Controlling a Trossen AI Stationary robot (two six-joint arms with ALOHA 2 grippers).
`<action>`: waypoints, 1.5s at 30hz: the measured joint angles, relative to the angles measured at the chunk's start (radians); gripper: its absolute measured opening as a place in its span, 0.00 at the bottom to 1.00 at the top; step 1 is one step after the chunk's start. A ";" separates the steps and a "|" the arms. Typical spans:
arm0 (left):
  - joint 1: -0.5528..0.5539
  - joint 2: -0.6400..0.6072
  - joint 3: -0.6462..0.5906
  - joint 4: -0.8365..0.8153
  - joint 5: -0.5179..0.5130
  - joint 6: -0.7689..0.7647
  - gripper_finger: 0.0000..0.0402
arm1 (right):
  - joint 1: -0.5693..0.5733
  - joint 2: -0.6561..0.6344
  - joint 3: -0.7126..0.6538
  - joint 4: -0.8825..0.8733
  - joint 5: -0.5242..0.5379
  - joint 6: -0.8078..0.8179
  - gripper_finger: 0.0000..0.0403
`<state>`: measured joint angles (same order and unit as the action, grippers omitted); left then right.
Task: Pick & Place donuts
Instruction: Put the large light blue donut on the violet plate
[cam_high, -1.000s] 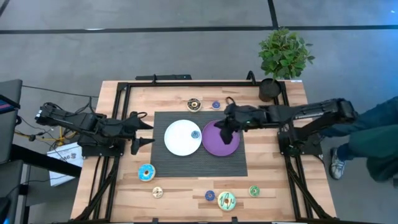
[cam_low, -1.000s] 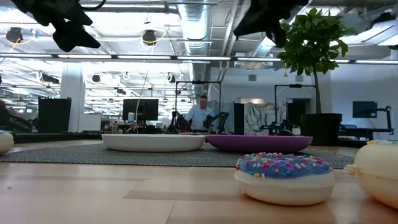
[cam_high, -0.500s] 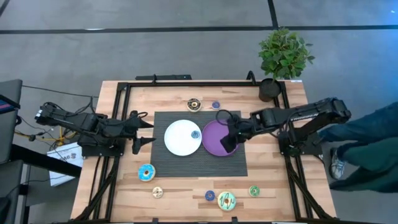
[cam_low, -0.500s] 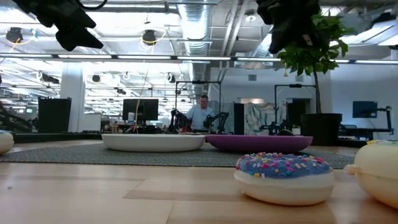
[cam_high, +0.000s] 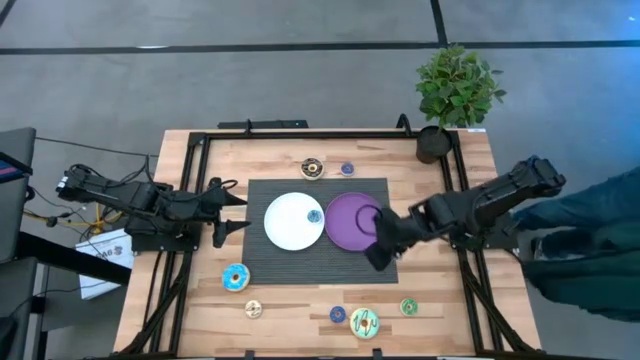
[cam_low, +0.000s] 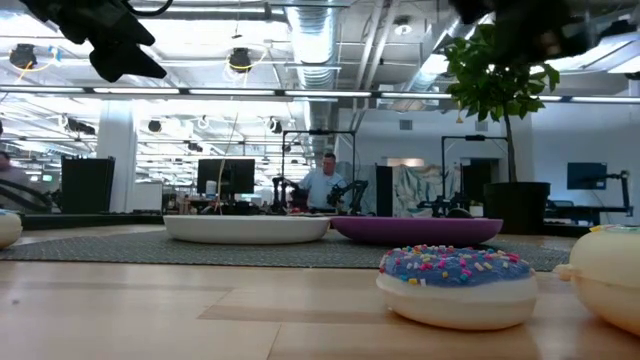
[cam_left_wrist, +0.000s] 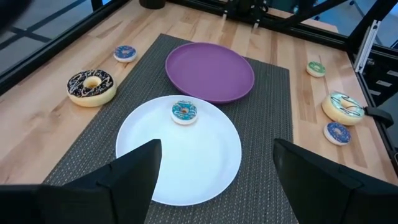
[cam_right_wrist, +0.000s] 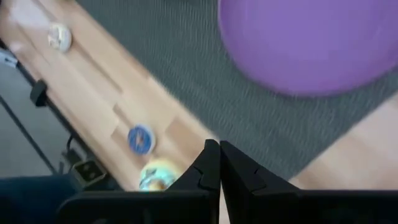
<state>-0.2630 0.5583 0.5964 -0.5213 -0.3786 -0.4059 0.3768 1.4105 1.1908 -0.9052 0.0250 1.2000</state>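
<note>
Several toy donuts lie around the table. A small blue one (cam_high: 315, 216) (cam_left_wrist: 184, 111) rests on the white plate (cam_high: 285, 225). A brown one (cam_high: 312, 168) and a small blue one (cam_high: 347, 169) lie beyond the mat. A blue one (cam_high: 236, 277), a tan one (cam_high: 253, 309), a small blue one (cam_high: 338, 314), a large pale green one (cam_high: 364, 321) and a small green one (cam_high: 408, 307) lie on the near wood. My right gripper (cam_high: 378, 255) (cam_right_wrist: 219, 155) hovers shut and empty over the mat's near right corner, beside the purple plate (cam_high: 352, 222). My left gripper (cam_high: 225, 210) (cam_left_wrist: 217, 180) waits open, left of the white plate.
A grey woven mat (cam_high: 300, 265) carries both plates. A potted plant (cam_high: 455, 95) stands at the far right corner. A black frame rims the table (cam_high: 190, 290). A person's leg and shoe (cam_high: 590, 240) show right of the table.
My right gripper has travelled from above the purple plate toward the table's near edge and slightly right, ending over the mat's near right corner. The donuts and plates have stayed put.
</note>
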 joint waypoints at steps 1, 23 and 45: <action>0.000 0.000 0.000 0.000 0.000 -0.001 0.75 | 0.025 -0.001 0.000 -0.002 0.000 0.038 0.00; 0.000 0.000 0.000 -0.008 0.009 -0.002 0.75 | 0.212 0.209 0.178 0.071 0.003 0.329 0.00; 0.000 0.000 0.000 -0.053 0.009 -0.001 0.75 | 0.196 0.426 0.313 0.055 -0.183 0.225 0.00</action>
<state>-0.2628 0.5587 0.5964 -0.5743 -0.3695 -0.4072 0.5732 1.8366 1.5033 -0.8498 -0.1581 1.4246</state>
